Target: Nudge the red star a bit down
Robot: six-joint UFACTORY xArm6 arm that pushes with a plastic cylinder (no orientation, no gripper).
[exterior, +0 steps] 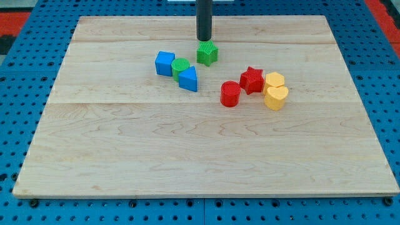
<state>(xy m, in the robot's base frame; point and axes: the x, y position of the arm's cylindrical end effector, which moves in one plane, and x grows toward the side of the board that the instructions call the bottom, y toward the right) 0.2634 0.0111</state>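
Meanwhile the rod's bare tip (204, 39), holding nothing, sits just above the green plastic star (207, 54); the red plastic star (252, 80), touching two yellow blocks (275, 90), could drag them along.

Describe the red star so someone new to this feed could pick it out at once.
On the wooden board, find the cluster right of centre. The red star sits between the red cylinder and two yellow blocks: the only red piece with points. My tip is up-left, by the green block.
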